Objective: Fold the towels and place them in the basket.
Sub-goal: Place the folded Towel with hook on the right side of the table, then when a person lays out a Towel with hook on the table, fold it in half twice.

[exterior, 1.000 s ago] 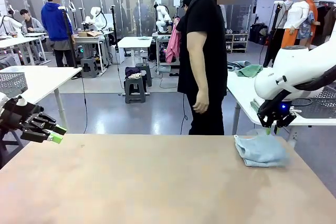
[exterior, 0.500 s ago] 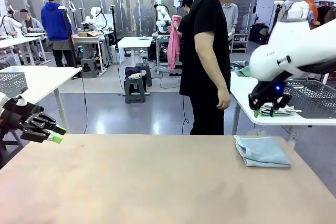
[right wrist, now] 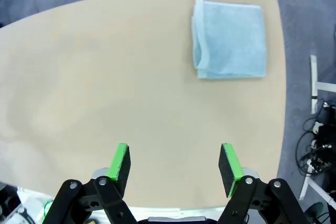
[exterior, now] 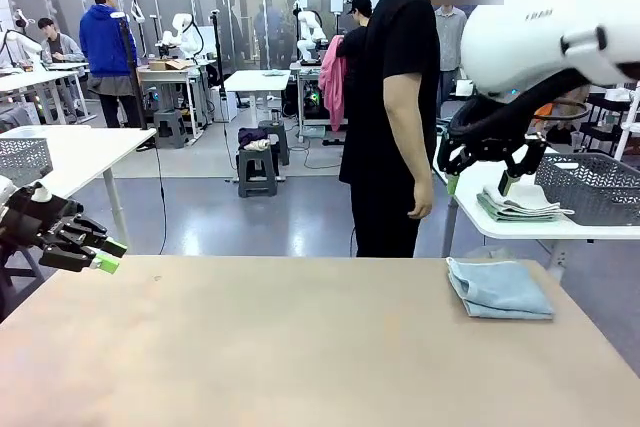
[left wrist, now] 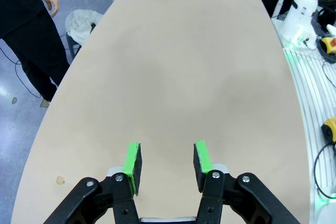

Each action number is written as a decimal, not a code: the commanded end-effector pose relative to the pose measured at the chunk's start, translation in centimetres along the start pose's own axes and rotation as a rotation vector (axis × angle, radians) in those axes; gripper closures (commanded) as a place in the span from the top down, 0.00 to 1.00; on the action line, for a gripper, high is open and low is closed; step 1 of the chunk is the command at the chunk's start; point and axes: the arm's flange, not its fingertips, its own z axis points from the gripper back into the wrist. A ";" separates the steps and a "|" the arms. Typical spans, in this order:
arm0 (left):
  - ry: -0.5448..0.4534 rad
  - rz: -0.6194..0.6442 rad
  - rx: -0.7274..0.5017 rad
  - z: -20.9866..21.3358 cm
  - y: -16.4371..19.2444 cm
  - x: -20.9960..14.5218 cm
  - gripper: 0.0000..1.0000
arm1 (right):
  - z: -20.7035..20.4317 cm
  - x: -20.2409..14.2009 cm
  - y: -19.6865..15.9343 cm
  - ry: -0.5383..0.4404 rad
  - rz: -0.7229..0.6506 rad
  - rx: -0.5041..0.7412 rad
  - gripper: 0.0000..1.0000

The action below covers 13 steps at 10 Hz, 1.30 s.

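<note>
Big white round arm (exterior: 560,32) with small grey letters. Black right gripper (exterior: 480,182) on thin jointed links, bright green pads (right wrist: 119,162), little silver screws (left wrist: 86,184). Same black and green on left gripper (exterior: 104,255).

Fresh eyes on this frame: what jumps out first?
The folded blue towel lies near the far right corner of the table. The robot's right hand hangs high over that side, jaws open and empty, while the left hand sits open at the table's left edge. A person in black stands just past the far edge.
</note>
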 end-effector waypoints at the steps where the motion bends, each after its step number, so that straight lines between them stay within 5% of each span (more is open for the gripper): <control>1: -0.004 -0.006 0.004 0.2 -0.1 0.1 0.52 | 1.0 -0.9 -2.1 0.027 0.046 0.065 0.85; 13: -0.004 -0.006 0.004 0.2 -0.1 0.1 0.52 | 1.9 -1.0 -1.1 0.010 0.042 0.046 0.85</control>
